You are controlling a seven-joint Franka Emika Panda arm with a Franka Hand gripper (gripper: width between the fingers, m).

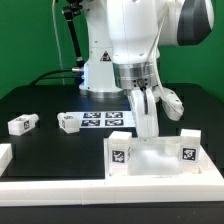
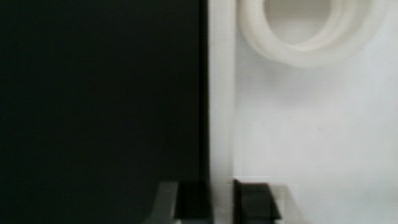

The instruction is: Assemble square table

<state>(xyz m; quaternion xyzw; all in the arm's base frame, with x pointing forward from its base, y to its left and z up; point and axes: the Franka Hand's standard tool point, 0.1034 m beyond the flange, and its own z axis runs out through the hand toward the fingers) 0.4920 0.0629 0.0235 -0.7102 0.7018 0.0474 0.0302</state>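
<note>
**Fig.** Hand [image 1: 147,131] pinching the rim of the square table top [image 1: 155,162], which lies on the black counter [image 1: 40,150] just inside the white border rail [image 1: 90,187]. In the wrist view the fingers [image 2: 178,203] are pressed together on the top's thin edge, with bare counter on one side and a round socket [image 2: 299,28] in the top's face on the other. Gripping the rim rather than the broad face presumably lets the arm drag or turn the top into position. Two tagged blocks [image 1: 120,153] stand upright at the top's corners farthest from the hand; whether they are screwed home cannot be told. Two loose leg blocks [image 1: 20,123] lie well apart from the top, past the marker board [image 1: 105,119], apparently awaiting fitting.
</note>
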